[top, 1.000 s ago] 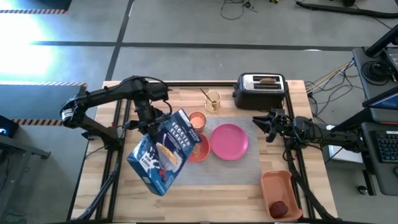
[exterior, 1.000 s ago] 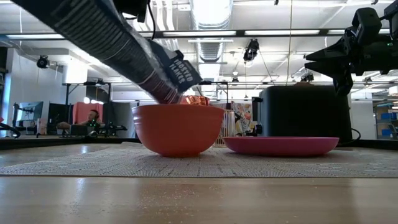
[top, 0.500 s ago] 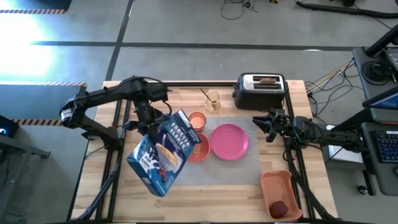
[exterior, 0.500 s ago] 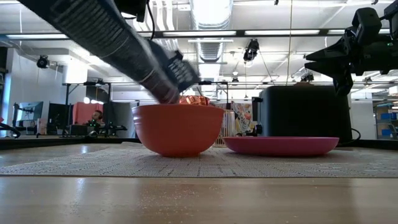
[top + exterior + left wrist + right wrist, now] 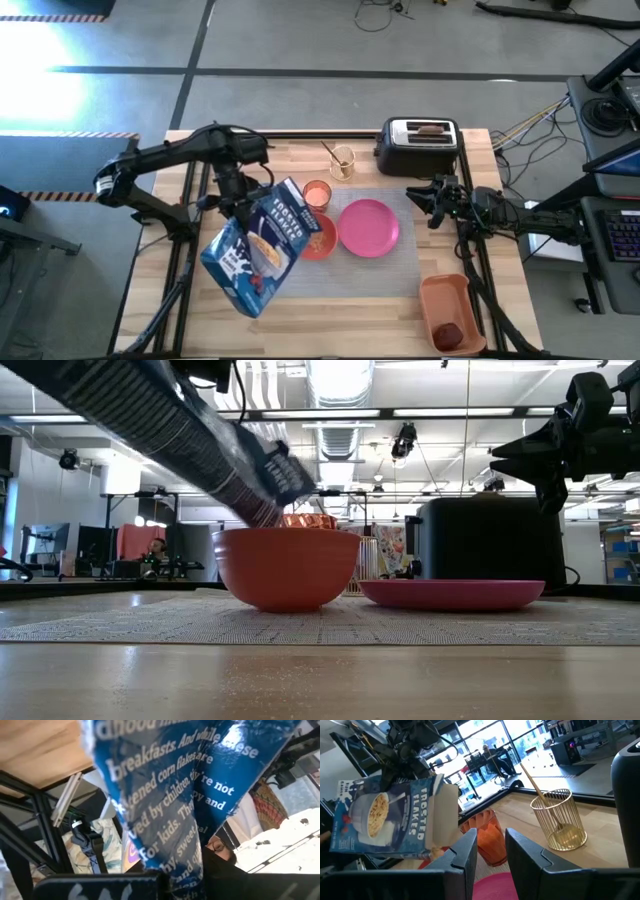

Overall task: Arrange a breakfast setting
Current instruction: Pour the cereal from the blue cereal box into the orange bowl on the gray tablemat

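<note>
Starting at my left side, my left gripper (image 5: 237,196) was clamped shut on the upper edge of the cereal box (image 5: 257,245), holding it tipped in the air with its open mouth over the bowl (image 5: 318,238), so I judged the pouring to be the step in hand; a few flakes showed in the bowl from above. The bowl sat on the grey mat (image 5: 395,270), just beside the pink plate (image 5: 369,227), with the orange cup (image 5: 317,193) close behind it, so those three seemed placed. Behind them, off the mat, the spoon (image 5: 541,797) stood in a gold wire holder (image 5: 342,160), and the toast (image 5: 430,128) was still down in the toaster (image 5: 418,145), so both, I reckoned, were left to bring over. Further right, my right gripper (image 5: 422,203) hovered near the plate's far edge, its fingers (image 5: 465,856) a small way apart and holding nothing. At the right front corner the dark red fruit (image 5: 450,333) lay in the orange tray (image 5: 446,297), well apart from the plate and not yet served.
</note>
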